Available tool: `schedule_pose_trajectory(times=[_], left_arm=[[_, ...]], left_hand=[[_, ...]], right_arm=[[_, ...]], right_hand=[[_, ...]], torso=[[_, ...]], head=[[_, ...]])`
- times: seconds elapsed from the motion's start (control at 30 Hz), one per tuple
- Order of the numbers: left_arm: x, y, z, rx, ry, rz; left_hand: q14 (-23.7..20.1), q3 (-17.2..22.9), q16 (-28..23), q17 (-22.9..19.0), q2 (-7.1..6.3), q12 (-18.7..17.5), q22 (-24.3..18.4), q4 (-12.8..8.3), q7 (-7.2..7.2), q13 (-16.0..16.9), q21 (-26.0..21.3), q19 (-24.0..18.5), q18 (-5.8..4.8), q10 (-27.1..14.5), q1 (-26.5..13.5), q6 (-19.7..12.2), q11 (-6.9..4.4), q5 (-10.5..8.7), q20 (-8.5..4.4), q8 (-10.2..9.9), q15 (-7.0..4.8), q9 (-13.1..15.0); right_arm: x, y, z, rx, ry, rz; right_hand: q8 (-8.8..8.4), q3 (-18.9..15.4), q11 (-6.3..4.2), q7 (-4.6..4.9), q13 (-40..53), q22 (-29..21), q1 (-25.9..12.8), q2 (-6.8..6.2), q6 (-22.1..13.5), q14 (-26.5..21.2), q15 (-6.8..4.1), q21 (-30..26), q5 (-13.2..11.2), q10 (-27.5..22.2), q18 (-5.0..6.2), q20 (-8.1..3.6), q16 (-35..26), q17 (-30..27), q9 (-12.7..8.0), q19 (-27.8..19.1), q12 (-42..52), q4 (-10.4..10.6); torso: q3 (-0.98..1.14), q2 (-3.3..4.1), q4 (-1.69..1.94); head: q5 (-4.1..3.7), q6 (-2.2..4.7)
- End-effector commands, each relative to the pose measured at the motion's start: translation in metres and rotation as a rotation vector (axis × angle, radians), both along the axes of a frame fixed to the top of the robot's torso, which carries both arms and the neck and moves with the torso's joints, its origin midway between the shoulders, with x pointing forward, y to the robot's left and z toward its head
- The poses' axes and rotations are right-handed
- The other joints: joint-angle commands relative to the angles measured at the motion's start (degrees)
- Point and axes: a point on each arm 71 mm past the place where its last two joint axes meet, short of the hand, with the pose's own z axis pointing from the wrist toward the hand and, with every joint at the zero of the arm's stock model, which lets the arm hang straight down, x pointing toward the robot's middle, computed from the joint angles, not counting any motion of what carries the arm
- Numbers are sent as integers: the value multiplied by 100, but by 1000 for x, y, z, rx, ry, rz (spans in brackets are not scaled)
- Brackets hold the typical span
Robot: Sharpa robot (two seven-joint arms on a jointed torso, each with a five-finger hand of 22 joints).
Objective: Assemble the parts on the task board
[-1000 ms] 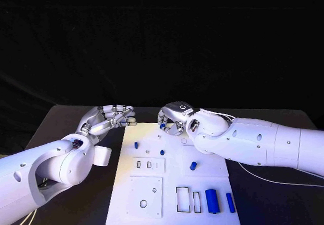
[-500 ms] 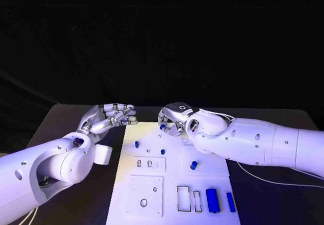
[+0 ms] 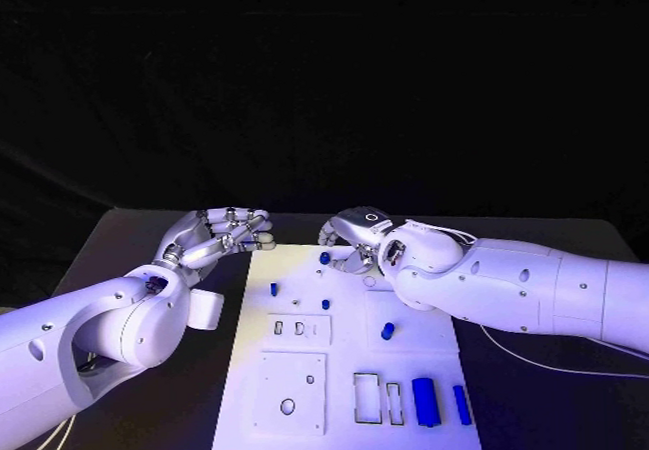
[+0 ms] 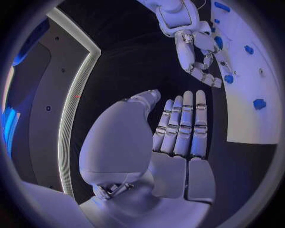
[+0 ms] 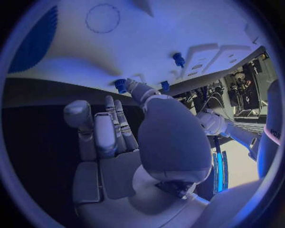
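The white rectangular task board lies flat in the middle of the black worktop, running lengthwise away from the robot. Small blue parts are scattered over it: a little blue peg near the far end, another small blue stub toward the board's left edge, a tiny one mid-board, a short blue oblong piece further right, and two long blue bars, a fat one and a thin one, lying side by side near the close end next to some rectangular cutouts.

The right hand sits over the far end of the board, right beside that far peg. From the right wrist view its fingers look bent, and one fingertip seems to be right at a blue peg, but honestly I can't tell if it's actually gripping it or just touching.

The left hand is off the board's far left corner, above the dark worktop, fingers curled in loosely and holding nothing. The left wrist view shows its fingers lined up together, with the right hand across from it.
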Motion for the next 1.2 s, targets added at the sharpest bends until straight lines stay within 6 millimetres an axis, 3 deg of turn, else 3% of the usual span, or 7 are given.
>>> schedule_pose_trajectory(times=[0.03, 0.2, 0.4, 0.6, 0.77, 1.0, 1.2], left_arm=[[0, -2, 1, -11, -3, -19], [0, 0, 1, -13, 0, -16], [1, 1, 1, -14, 0, -14], [2, 3, 0, -14, 1, -13], [2, 4, 0, -14, 1, -13], [2, 3, 0, -15, 0, -15], [2, 4, 0, -15, 0, -15]], left_hand=[[-19, 25, -38, 5, -42, -20, -5, 8, 53, 0, -22, -23, 19, -12, -11, -13, 32, -32, 21, -30, 1, -5], [-19, 25, -38, 5, -42, -20, -5, 8, 53, 0, -22, -23, 19, -12, -11, -13, 32, -32, 21, -30, 1, -5], [-19, 25, -38, 5, -42, -20, -5, 8, 53, 0, -22, -23, 19, -12, -11, -13, 32, -32, 21, -30, 1, -5], [-23, 33, -40, 12, -44, -31, -8, 3, 53, 1, -24, -25, 20, -9, -14, -15, 33, -33, 23, -33, 3, -6], [-23, 33, -40, 12, -44, -31, -8, 3, 53, 1, -24, -25, 20, -9, -14, -15, 33, -33, 23, -33, 3, -6], [-23, 33, -40, 12, -44, -31, -8, 3, 53, 1, -24, -25, 20, -9, -14, -15, 33, -33, 23, -33, 3, -6], [-23, 33, -40, 12, -44, -31, -8, 3, 53, 1, -24, -25, 20, -9, -14, -15, 33, -33, 23, -33, 3, -6]], right_arm=[[-6, -11, 1, 11, 6, -7], [-16, -36, 7, 59, 35, -46], [-24, -75, 15, 145, 130, -139], [-22, -106, 12, 168, 209, -233], [-20, -119, 8, 154, 253, -270], [-17, -122, 1, 123, 297, -298], [-15, -120, -6, 109, 318, -306]], right_hand=[[-21, -79, 5, 6, -12, 65, 64, 33, 19, -2, 5, 15, 47, -2, 52, -11, -17, -5, 2, 64, 57, 30], [-38, -131, 20, 91, -22, 219, 57, 34, 127, 21, 12, 104, 169, 292, 18, -12, 15, 31, 8, 196, 210, 134], [-88, -76, -109, -1, 8, 638, -100, -93, 194, 133, -78, 388, 306, 975, -59, -72, 244, 399, 9, 464, 396, 357], [-229, -770, -308, -139, 430, 888, 180, -119, -23, 170, -243, 537, -83, 1754, -106, -232, 373, 587, 16, 589, 823, 493], [32, -2193, -378, -222, 2877, 1511, 938, 100, -144, 342, -286, 922, 230, 1312, -213, -309, 851, 1549, 267, 879, 3040, 1358], [236, -2387, -313, -162, 6644, 2040, 873, 208, -270, 544, -216, 1279, 455, 2114, -317, -233, 1305, 2793, 389, 1141, 6788, 1391], [390, -2418, -275, -131, 7811, 2299, 790, 242, -290, 589, -184, 1454, 490, 2643, -371, -185, 1379, 3050, 448, 1277, 7946, 1404]], torso=[[6, -7, -13], [12, -14, -38], [20, -36, -80], [37, -45, -101], [35, -39, -90], [32, -36, -99], [26, -37, -86]], head=[[-2, 5], [-2, 15], [-3, 25], [-49, 27], [-73, 18], [-61, 10], [-75, -15]])
